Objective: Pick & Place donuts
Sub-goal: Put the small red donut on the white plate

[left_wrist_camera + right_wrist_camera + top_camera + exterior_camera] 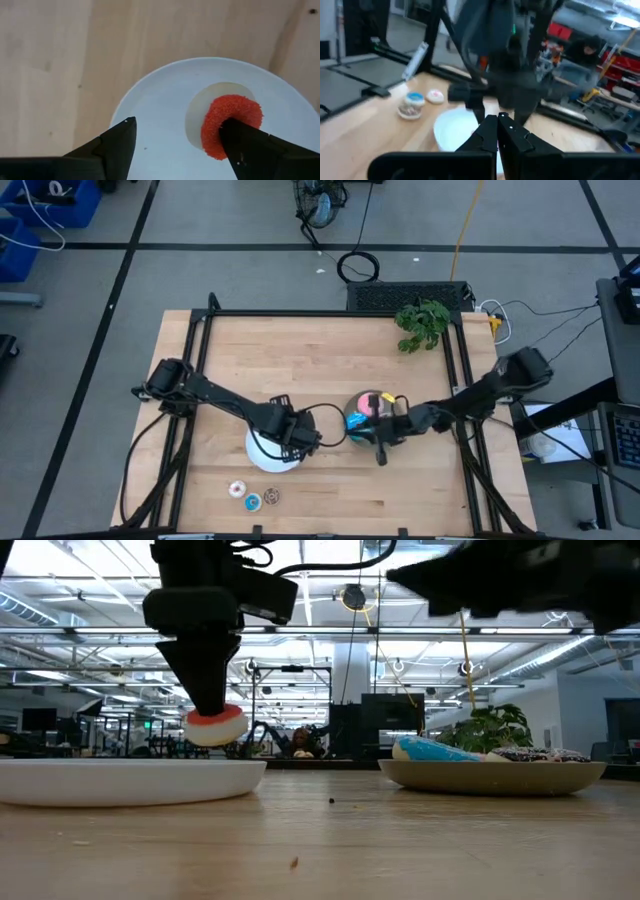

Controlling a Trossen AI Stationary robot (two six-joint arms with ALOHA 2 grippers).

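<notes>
My left gripper [180, 135] is open and points down over the white plate [262, 455]. A red mini donut [232, 117] with a pale underside clings to one of its fingers. In the low view this donut [215, 726] hangs above the plate [120, 782]. My right gripper [497, 125] is shut and empty, at the near side of the grey plate [365, 415]. That plate carries the blue donut [430, 750], the chocolate drizzled donut [530, 754] and a pink one [368, 402]. Three mini donuts [252, 496] lie on the table near the near edge. My left gripper comes from above, pointing down. The tip of one finger [245, 142] is stuck in the red mini donut's hole [220, 131]. The other finger [120, 140] stands well apart from it. The donut is clear of the white plate, roughly level.
A green plant sprig [422, 322] lies near the table's far right corner. The table's black frame rails [200, 330] run along its sides. Bare wood lies between the two plates and along the near right of the table [420, 490].
</notes>
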